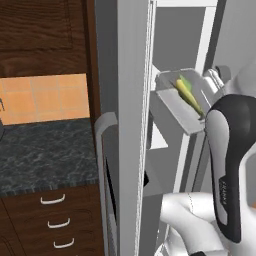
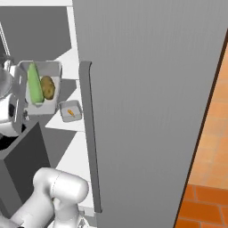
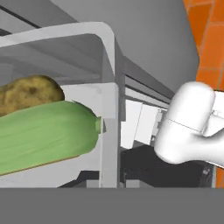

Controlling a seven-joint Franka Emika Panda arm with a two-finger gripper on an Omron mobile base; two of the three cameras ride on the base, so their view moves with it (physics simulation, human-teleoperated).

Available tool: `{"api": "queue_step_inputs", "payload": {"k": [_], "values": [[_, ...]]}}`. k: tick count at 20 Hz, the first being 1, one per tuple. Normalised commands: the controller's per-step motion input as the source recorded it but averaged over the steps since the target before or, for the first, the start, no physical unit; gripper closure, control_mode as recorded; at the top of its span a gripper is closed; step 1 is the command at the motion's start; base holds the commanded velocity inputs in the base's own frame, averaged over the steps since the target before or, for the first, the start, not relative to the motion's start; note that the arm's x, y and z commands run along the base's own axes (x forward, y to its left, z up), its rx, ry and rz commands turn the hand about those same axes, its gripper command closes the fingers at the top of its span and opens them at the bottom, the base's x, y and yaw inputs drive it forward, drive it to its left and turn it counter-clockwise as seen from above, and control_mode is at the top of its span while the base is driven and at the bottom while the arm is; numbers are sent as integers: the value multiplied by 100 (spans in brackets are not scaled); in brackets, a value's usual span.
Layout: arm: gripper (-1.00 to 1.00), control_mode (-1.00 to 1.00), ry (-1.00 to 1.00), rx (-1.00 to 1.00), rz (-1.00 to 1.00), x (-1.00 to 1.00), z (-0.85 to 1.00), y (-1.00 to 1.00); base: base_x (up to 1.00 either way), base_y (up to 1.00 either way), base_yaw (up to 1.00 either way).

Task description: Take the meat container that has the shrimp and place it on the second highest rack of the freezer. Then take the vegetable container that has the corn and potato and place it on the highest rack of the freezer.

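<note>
Freezer [image 2: 151,89] open before us; vegetable container [image 2: 42,107] with corn [image 2: 34,83] and potato [image 2: 47,87] held up inside. Meat container [image 2: 71,111] with shrimp [image 2: 70,112] on rack below. End effector state: closed on the vegetable container's side wall.

Directional rendered light throws hard-edged bright patches inside the freezer, with no glare and no clear source. Hard-edged dark shadow darkens the open freezer [image 2: 147,89] interior beneath its shelves, and the vegetable container [image 2: 42,87] casts a shadow there. Edges look slightly jagged and coarse. In the hand view the corn [image 3: 43,135] sits close but stays sharp.
</note>
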Motion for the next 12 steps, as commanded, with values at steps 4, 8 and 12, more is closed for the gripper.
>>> {"api": "queue_step_inputs", "payload": {"k": [4, 8, 12], "values": [[100, -100, -19, 28, 8, 91, 3, 9, 0, 0, 0], [100, -100, -14, 22, 11, 98, 0, 28, 0, 0, 0], [100, -100, -2, 1, 0, 100, 0, 48, 0, 0, 0]]}}
